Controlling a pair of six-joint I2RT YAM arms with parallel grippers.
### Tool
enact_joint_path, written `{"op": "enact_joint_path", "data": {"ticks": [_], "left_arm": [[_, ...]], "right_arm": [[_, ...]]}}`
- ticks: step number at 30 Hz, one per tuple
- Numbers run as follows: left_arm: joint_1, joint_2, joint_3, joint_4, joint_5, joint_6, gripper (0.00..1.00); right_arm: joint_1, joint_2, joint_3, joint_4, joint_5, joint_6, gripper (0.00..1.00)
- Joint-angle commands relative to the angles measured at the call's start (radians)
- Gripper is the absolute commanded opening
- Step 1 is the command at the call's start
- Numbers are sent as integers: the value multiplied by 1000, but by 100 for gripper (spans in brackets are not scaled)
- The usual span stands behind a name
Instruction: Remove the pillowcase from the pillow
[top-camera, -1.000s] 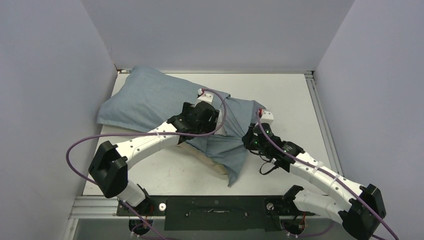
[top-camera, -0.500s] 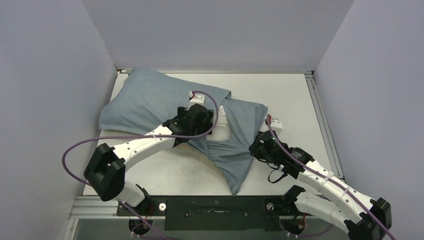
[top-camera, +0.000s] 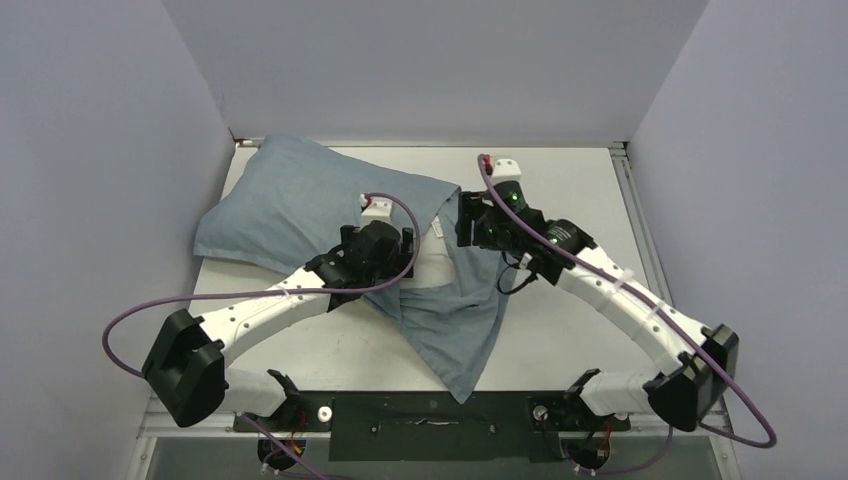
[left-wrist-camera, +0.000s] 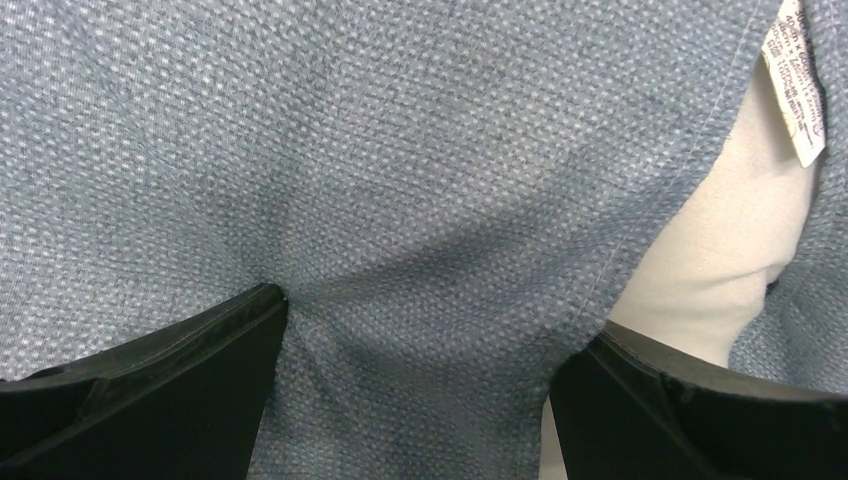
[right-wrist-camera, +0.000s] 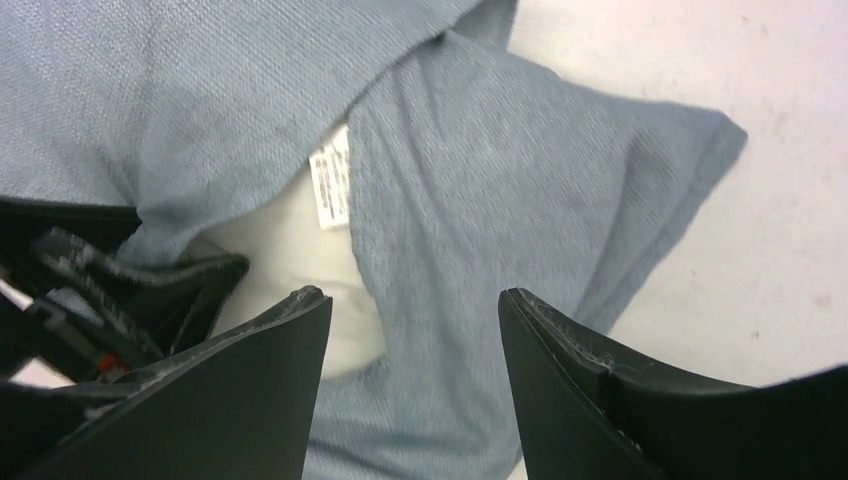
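The blue-grey pillowcase (top-camera: 300, 200) still covers most of the pillow at the back left, and its loose end (top-camera: 455, 325) trails toward the near edge. A patch of the white pillow (top-camera: 432, 262) shows at the case's mouth, beside a white label (right-wrist-camera: 330, 185). My left gripper (top-camera: 385, 258) presses down on the cloth just left of that mouth. Its jaws stand wide, with pillowcase (left-wrist-camera: 420, 200) bulging between them and the pillow (left-wrist-camera: 720, 260) at the right. My right gripper (top-camera: 472, 226) hovers open over the pillowcase (right-wrist-camera: 500, 170) right of the mouth, holding nothing.
The white table (top-camera: 580, 200) is walled at the back and both sides. A metal rail (top-camera: 640, 240) runs along its right edge. The left arm's purple cable (top-camera: 200, 295) loops out over the table's left side.
My right gripper has opened and let go of the pillowcase, then swung from the near right up and back over the case's mouth. The loose end dropped flat. The left gripper slid slightly left.
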Motion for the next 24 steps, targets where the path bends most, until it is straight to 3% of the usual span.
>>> {"op": "enact_joint_path", "data": {"ticks": [1,12,15,20,24], "left_arm": [[15,-33,-49,-46,-3,-21,96],[14,-62,-92,-21,1,-14,96],[18,-62,-109,-21,-25,-24,96],[26,-78,-163,0,-51,-46,96],[38,-89,-204,7,-40,-74,96]], "right_arm": [[-6,157,121,71,-49,-102,63],[-4,383,147,148,-62,-119,60],[-12,390,128,126,-1,-129,48],[-93,315,39,99,39,-132,17],[-212,205,-56,88,56,-121,7]]}}
